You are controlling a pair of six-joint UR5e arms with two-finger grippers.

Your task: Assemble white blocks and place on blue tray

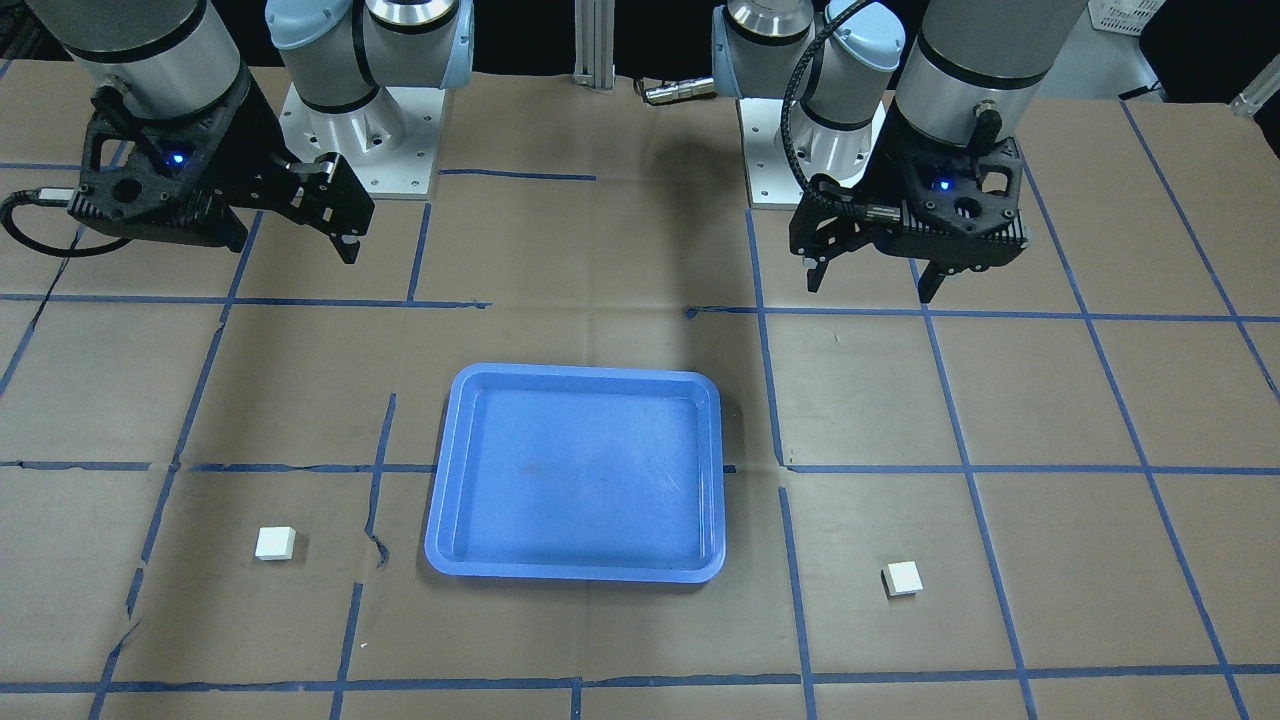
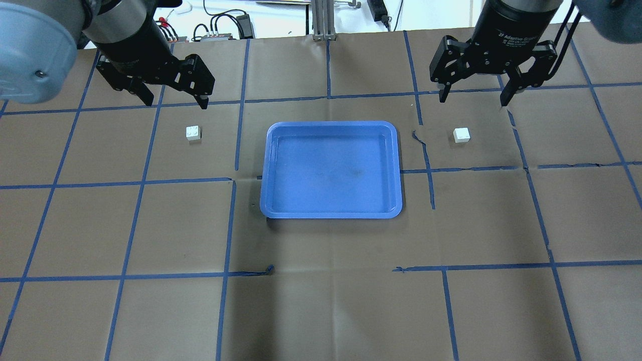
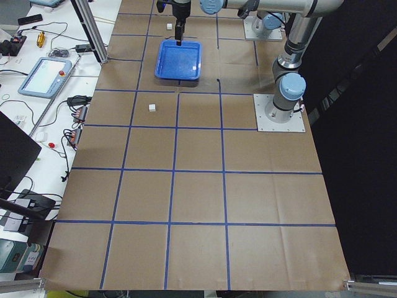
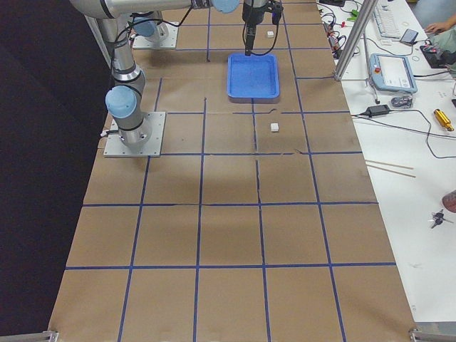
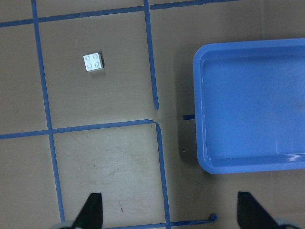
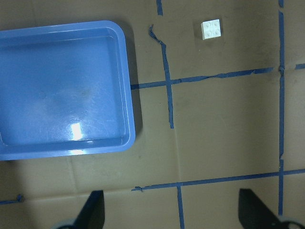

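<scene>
2 white blocks [image 5: 93,62] [image 6: 211,29] show studs [image 5: 89,58] wrist-side.

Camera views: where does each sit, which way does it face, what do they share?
Front-facing: across the table, facing the robot; both arms, open jaws.
Overhead: behind the robot, looking forward and down; both open jaws.
Exterior left: table's left end, looking along it; left arm near.
Exterior right: opposite end; right arm nearest.
Left wrist: straight down; jaw tips, small white square plastic brick.
Right wrist: same, the other white brick.
Shared: all show the shallow rectangular blue plastic tray.
</scene>
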